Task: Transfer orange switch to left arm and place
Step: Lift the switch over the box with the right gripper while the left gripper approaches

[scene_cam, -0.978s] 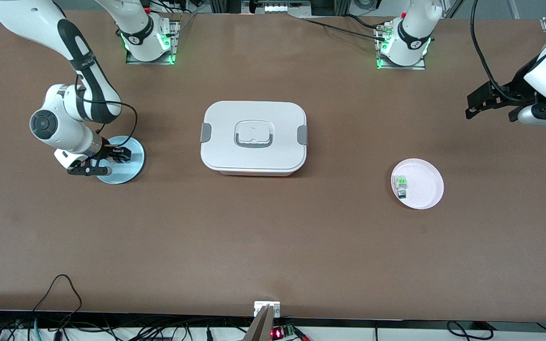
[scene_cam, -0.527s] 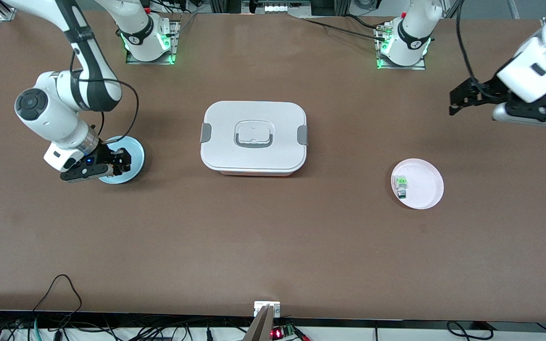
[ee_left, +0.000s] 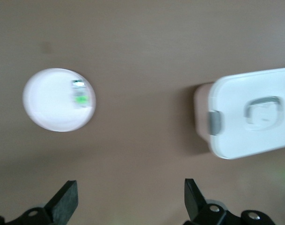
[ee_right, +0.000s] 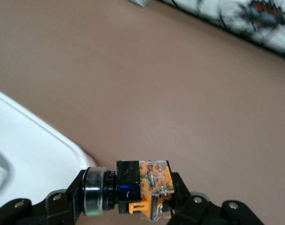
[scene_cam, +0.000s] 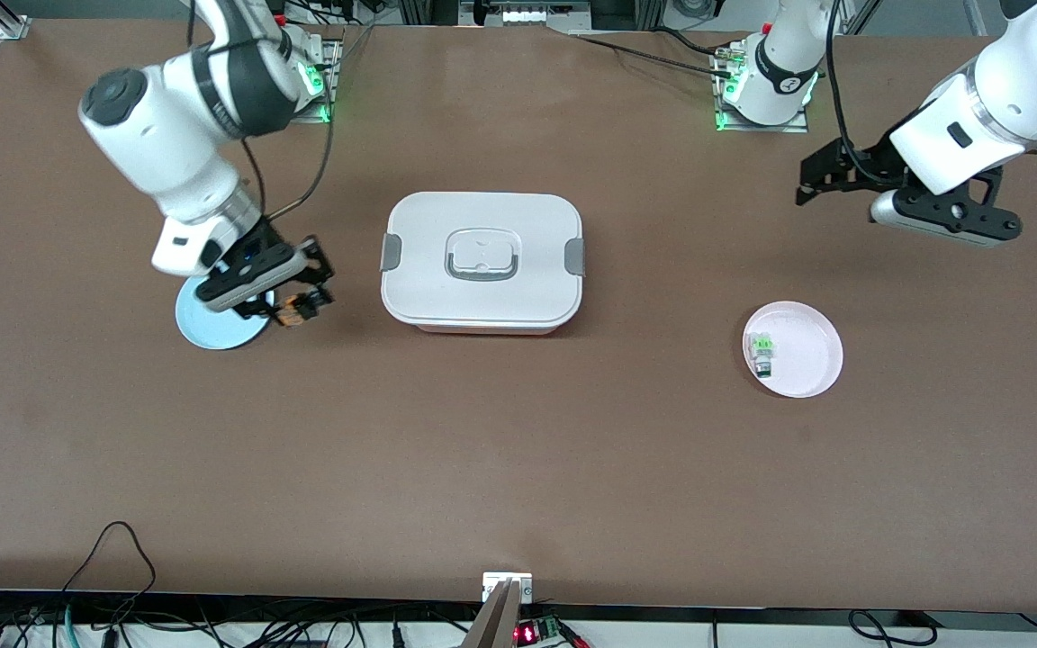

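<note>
Front view: my right gripper (scene_cam: 295, 295) is in the air over the bench between the blue plate (scene_cam: 212, 326) and the box (scene_cam: 482, 261), toward the right arm's end of the table, with the orange switch (scene_cam: 292, 311) clamped between its fingers and clear of the bench top. The box stands closed at mid-bench, apart from the switch. My left gripper (scene_cam: 814, 180) hangs over bare bench near the left arm's end, fingers spread wide and holding nothing; the pink plate (scene_cam: 805, 360) with the green-and-white switch (scene_cam: 761, 350) on it lies nearer the front camera than the box, well apart from that gripper. Left wrist view: both finger tips (ee_left: 66, 202) stand wide apart, with the pink plate (ee_left: 51, 105) and the box (ee_left: 250, 112) on the bench below. Right wrist view: the orange switch (ee_right: 137, 187) sits squarely between my right gripper (ee_right: 128, 192) fingers, pinched at both ends, metal ring at one end and orange part at the other. A rounded corner of the box (ee_right: 30, 150) lies below and beside it, not touching.
</note>
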